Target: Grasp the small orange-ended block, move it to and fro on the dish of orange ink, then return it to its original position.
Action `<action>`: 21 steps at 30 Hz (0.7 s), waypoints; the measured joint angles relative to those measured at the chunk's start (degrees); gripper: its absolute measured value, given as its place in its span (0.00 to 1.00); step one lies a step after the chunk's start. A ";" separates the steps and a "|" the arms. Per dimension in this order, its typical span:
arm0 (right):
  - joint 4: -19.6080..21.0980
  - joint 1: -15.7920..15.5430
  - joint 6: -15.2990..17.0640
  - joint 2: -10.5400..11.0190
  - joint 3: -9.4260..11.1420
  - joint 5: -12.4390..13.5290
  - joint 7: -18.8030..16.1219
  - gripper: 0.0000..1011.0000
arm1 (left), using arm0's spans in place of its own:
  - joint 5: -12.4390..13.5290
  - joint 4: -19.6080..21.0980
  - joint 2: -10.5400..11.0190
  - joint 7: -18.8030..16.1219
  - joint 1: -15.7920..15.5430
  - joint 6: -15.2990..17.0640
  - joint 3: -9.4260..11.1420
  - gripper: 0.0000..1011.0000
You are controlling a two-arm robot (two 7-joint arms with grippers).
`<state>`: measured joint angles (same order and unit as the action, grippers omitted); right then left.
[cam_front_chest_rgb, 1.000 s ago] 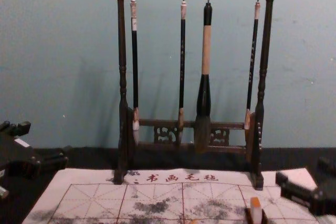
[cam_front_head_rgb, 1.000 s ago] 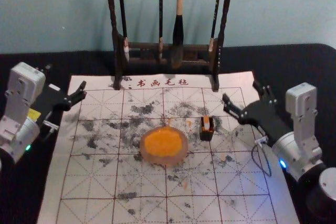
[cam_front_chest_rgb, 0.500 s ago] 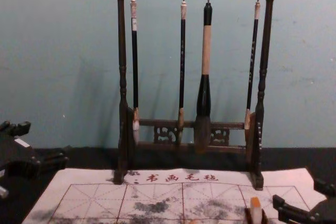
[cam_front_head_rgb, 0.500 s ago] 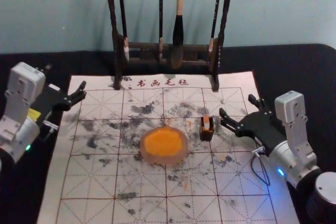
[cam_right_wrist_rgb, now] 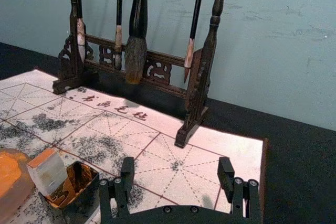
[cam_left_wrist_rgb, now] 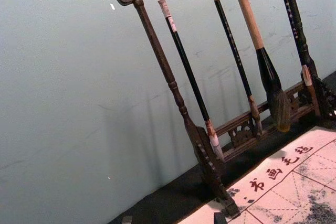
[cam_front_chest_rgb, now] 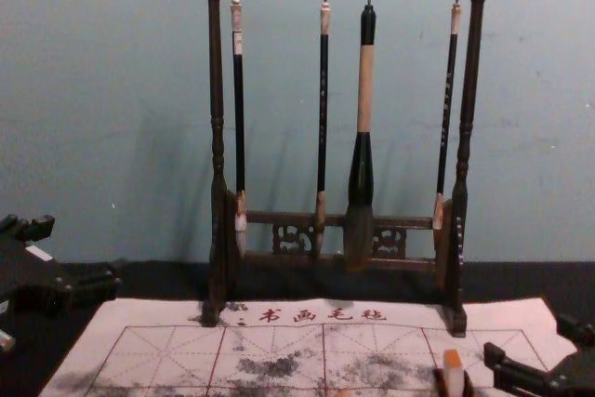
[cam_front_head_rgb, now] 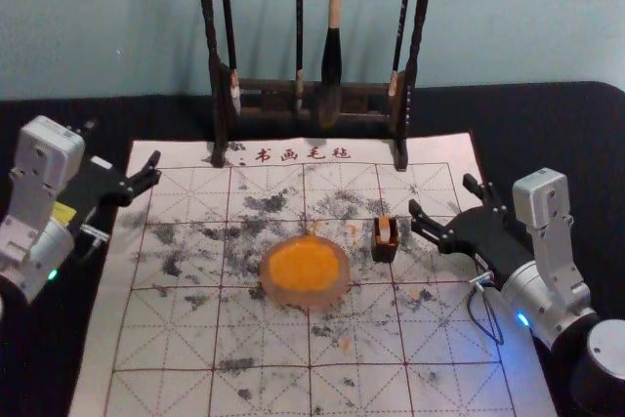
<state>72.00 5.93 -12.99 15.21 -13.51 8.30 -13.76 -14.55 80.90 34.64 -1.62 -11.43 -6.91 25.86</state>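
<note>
The step in hand looks to be the approach to the grasp. The small orange-ended block (cam_front_head_rgb: 385, 231) stands in a dark open-topped box (cam_front_head_rgb: 384, 253), right of centre in the head view, its orange end up. The box sits on the mat (cam_front_head_rgb: 352, 393), just beside the round dish (cam_front_head_rgb: 306, 299) of orange ink (cam_front_head_rgb: 303, 264) near the middle of that view. The right end effector (cam_front_head_rgb: 441, 193) is at the right of the head view, near the box, its fingers spread with nothing between them. The left end effector (cam_front_head_rgb: 121, 145) is parked at the left, its fingers also apart. The next move calls for bringing the right one over to the box, lining its fingers up around the block's upper part and closing there, without knocking the box. A straight lift should then clear the walls before the block goes to the ink.
</note>
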 joint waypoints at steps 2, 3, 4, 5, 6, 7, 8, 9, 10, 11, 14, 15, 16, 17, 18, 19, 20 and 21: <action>0.00 0.01 -0.03 0.00 0.00 0.02 0.01 0.99 | 0.00 0.00 0.00 0.00 0.00 0.00 0.00 0.99; 0.00 0.01 -0.04 0.00 0.00 0.02 0.01 0.99 | 0.00 0.00 0.00 0.00 0.00 0.00 0.00 0.99; 0.00 0.01 -0.04 0.00 0.00 0.02 0.01 0.99 | 0.00 0.00 0.00 0.00 0.00 0.00 0.00 0.99; 0.00 0.02 -0.05 0.01 0.00 0.03 0.01 0.99 | 0.00 0.00 0.00 0.00 0.00 0.00 0.00 0.99; 0.00 0.03 -0.06 0.00 0.00 0.03 0.02 0.99 | 0.00 0.00 0.00 0.00 0.00 0.00 0.00 0.99; 0.00 0.03 -0.06 0.01 0.00 0.04 0.02 0.99 | 0.00 0.00 0.00 0.00 0.00 0.00 0.00 0.99; 0.00 0.03 -0.07 0.00 0.00 0.05 0.02 0.99 | 0.00 0.00 0.00 0.00 0.00 0.00 0.00 0.99; 0.00 0.03 -0.07 0.01 0.00 0.05 0.02 0.99 | 0.00 0.00 0.00 0.00 0.00 0.00 0.00 0.99; 0.00 0.03 -0.09 0.01 0.00 0.06 0.02 0.99 | 0.00 0.00 0.00 0.00 0.00 0.00 0.00 0.99; 0.00 0.04 -0.09 0.01 0.00 0.06 0.02 0.99 | 0.00 0.00 0.00 0.00 0.00 0.00 0.00 0.99; 0.00 0.03 -0.12 0.01 0.00 0.08 0.02 0.99 | 0.00 0.00 0.00 0.00 0.00 0.00 0.00 0.99; 0.00 0.03 -0.12 0.01 0.00 0.08 0.02 0.99 | 0.00 0.00 0.00 0.00 0.00 0.00 0.00 0.99; 0.00 0.04 -0.14 0.01 0.00 0.09 0.02 0.99 | 0.00 0.00 0.00 0.00 0.00 0.00 0.00 0.99; 0.00 0.03 -0.14 0.01 0.00 0.09 0.02 0.99 | 0.00 0.00 0.00 0.00 0.00 0.00 0.00 0.99; 0.00 0.03 -0.14 0.01 0.00 0.10 0.02 0.99 | 0.00 0.00 0.00 0.00 0.00 0.00 0.00 0.99; 0.00 0.04 -0.14 0.01 0.00 0.10 0.02 0.99 | 0.00 0.00 0.00 0.00 0.00 0.00 0.00 0.99; 0.00 0.04 -0.15 0.00 0.00 0.11 0.02 0.99 | 0.00 0.00 0.00 0.00 0.00 0.00 0.00 0.99; 0.00 0.03 -0.14 0.01 0.00 0.11 0.02 0.99 | 0.00 0.00 0.00 0.00 0.00 0.00 0.00 0.99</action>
<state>72.00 5.97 -13.14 15.22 -13.51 8.41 -13.74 -14.55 80.90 34.64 -1.62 -11.43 -6.91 25.86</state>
